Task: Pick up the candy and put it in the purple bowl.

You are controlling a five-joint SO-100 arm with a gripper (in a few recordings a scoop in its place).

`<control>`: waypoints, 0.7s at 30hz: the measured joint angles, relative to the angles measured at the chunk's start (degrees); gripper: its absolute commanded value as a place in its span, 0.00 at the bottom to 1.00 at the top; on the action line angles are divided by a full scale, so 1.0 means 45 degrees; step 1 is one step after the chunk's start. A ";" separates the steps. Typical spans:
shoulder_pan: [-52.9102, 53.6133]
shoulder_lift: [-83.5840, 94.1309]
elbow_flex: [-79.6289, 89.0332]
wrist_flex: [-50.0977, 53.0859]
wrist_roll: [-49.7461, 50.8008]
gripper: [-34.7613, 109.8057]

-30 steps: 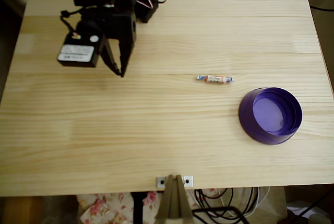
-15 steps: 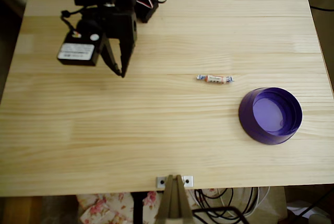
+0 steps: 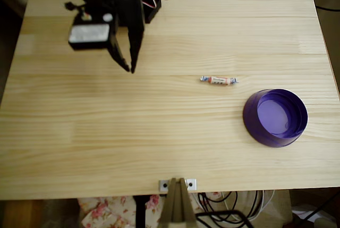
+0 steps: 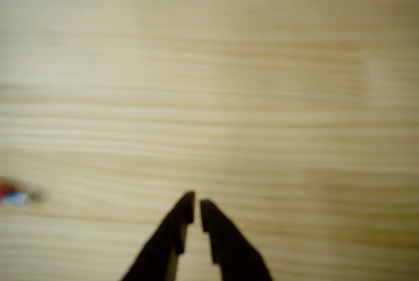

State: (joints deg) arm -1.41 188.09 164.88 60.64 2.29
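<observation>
**Gripper nearly shut and empty, far from the candy**

Seen from overhead: black gripper (image 3: 130, 68) poised over the upper left of the pale wooden table (image 3: 159, 132), its two fingers drawn close at the tips, pointing toward the near edge. Nothing held between them. From the wrist view, gripper (image 4: 194, 207) with only a thin sliver of a gap between the dark tips, bare wood grain beneath, picture blurred.

Candy (image 3: 219, 80) lying flat on the table right of centre in the overhead view, lengthwise across the picture, twisted wrapper ends out to either side, well apart from the gripper. In the wrist view, a blurred red, white and blue speck of candy (image 4: 13, 195) at the far left edge.

Purple bowl (image 3: 249, 116) upright near the table's right edge, near the candy and just below and right of it, not touching. Lighter violet floor bare inside.
</observation>
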 measured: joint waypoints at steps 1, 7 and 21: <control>-0.0254 0.0000 -0.0176 0.0039 -0.0156 0.24; -0.2129 -0.0020 -0.1426 0.0488 -0.1191 0.24; -0.5508 -0.3086 -0.4297 0.1230 -0.2441 0.24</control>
State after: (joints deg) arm -26.19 174.20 145.55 66.18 -8.70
